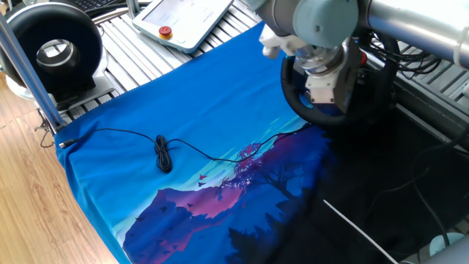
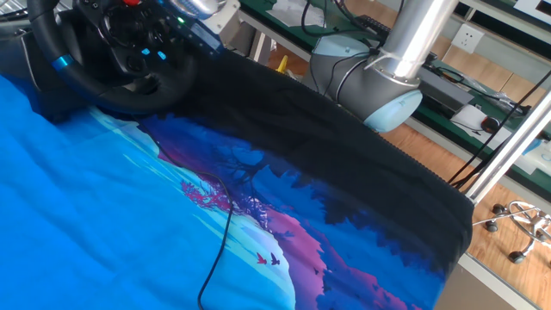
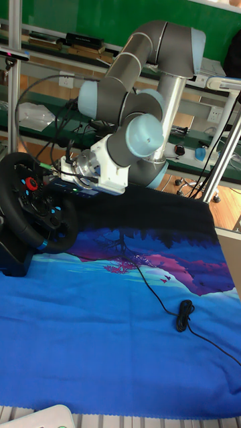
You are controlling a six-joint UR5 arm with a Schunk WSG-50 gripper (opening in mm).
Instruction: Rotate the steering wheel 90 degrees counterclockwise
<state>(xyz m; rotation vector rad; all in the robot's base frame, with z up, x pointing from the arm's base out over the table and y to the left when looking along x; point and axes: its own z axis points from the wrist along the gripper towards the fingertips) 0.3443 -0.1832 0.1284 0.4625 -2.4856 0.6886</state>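
Note:
The steering wheel [image 3: 30, 200] stands upright at the left end of the table, black padded rim, red dial [image 3: 31, 184] on its hub. Its blue rim stripe [image 2: 62, 62] shows in the other fixed view. My gripper [image 3: 60, 175] reaches in from the right and sits right at the upper right side of the wheel [image 2: 103, 82], close over the hub. In one fixed view the wrist covers the fingers, and only the left, lower and right rim of the wheel [image 1: 302, 111] shows. Whether the fingers hold the rim is hidden.
A blue printed cloth [image 1: 190, 110] covers the table, with a coiled black cable [image 1: 163, 154] lying on it. A thick black ring device [image 1: 55, 45] and a white pendant [image 1: 183, 18] lie beyond the cloth's edge. An aluminium post [image 1: 26, 66] stands beside them. The arm's base [image 2: 370, 82] is behind the table.

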